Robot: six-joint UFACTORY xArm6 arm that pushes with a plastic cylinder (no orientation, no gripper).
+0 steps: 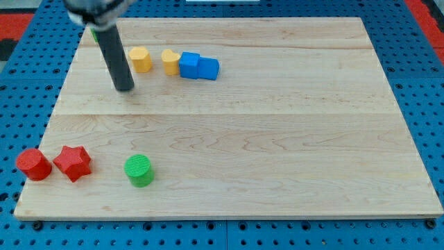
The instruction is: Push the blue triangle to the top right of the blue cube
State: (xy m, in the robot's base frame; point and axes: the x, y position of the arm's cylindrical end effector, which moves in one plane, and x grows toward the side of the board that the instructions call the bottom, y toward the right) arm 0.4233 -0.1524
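Note:
Two blue blocks touch each other near the view's top, left of centre. The left one looks like a cube. The right one is a lighter blue, and its shape is hard to make out from here. My tip (125, 89) rests on the board to the left of and below them, about a hand's width from the left blue block. The dark rod rises from the tip toward the view's top left. The tip touches no block.
A yellow block (141, 59) sits just right of the rod. A second yellow block (170, 60) touches the left blue block. A green block (94, 33) peeks from behind the rod. A red cylinder (33, 164), red star (73, 163) and green cylinder (139, 170) sit at bottom left.

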